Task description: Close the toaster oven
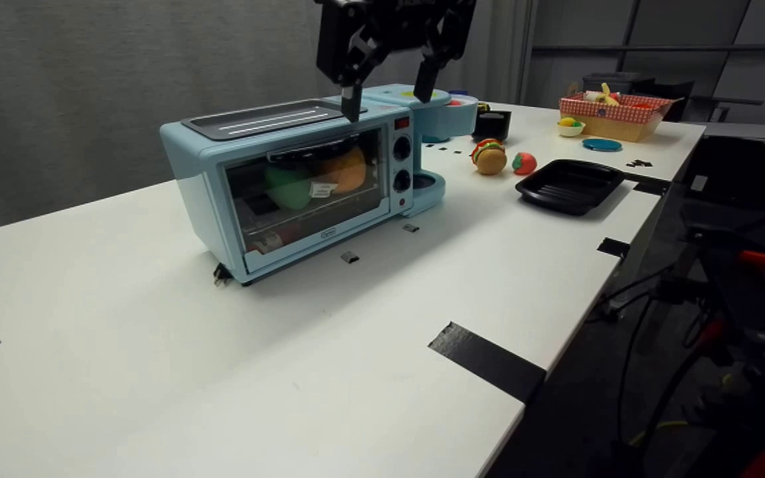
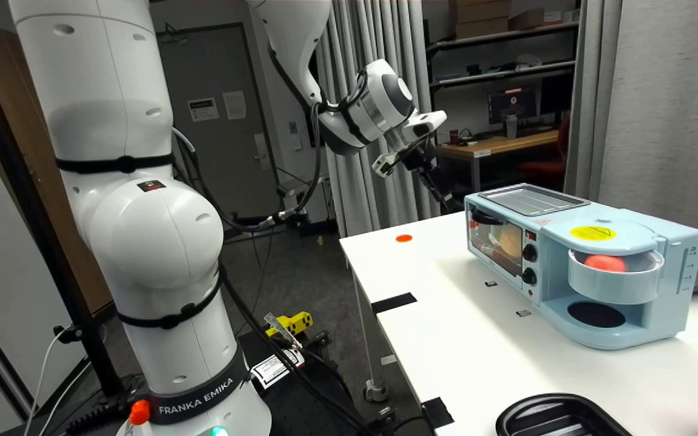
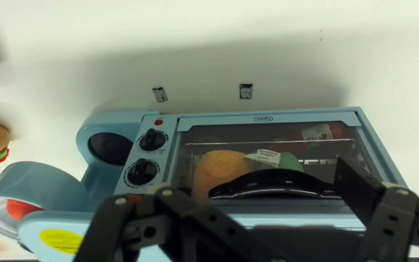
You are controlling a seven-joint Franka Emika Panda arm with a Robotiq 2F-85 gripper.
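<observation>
The light blue toaster oven (image 1: 303,182) stands on the white table and shows in both exterior views (image 2: 497,239). Its glass door (image 3: 326,160) looks upright and flush with the front; I cannot rule out a small gap at the top. The black handle (image 3: 271,183) runs along the door's upper edge. An orange item (image 3: 218,169), a green item (image 3: 289,162) and a red item show inside. My gripper (image 1: 389,99) is open and empty, on the oven's door side, also in an exterior view (image 2: 440,191). In the wrist view its fingers (image 3: 253,194) spread around the handle's picture, without visible contact.
A coffee maker part (image 2: 615,287) with a pot holding a red item adjoins the knob panel (image 3: 146,156). A black tray (image 1: 572,186), a toy burger (image 1: 489,157), a strawberry (image 1: 524,163) and a checked basket (image 1: 615,119) stand farther along. A grey pan (image 1: 273,118) lies on the oven.
</observation>
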